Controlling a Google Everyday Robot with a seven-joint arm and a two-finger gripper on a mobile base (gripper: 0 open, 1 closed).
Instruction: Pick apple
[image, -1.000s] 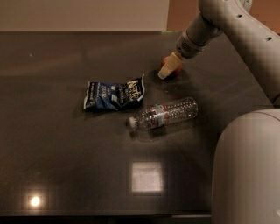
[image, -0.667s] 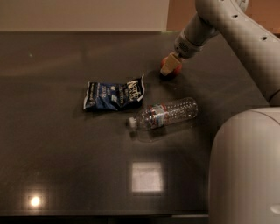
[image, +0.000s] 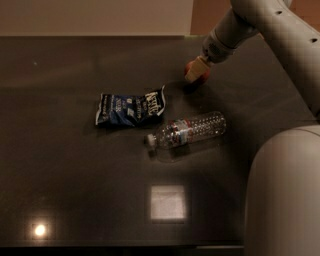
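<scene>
The apple (image: 204, 76) is small and red and shows at the back right of the dark table (image: 70, 170). It is partly hidden behind a cream fingertip (image: 193, 70). My gripper (image: 195, 74) comes down from the upper right on the white arm (image: 265, 25) and is shut on the apple. It holds the apple just above the tabletop, with a dark shadow under it.
A blue crumpled chip bag (image: 131, 107) lies left of and nearer than the gripper. A clear plastic bottle (image: 189, 131) lies on its side in front of the gripper, cap to the left. My white body (image: 285, 200) fills the lower right corner.
The gripper has moved slightly up and to the right. The red apple, partly hidden behind a fingertip before, still shows around it.
</scene>
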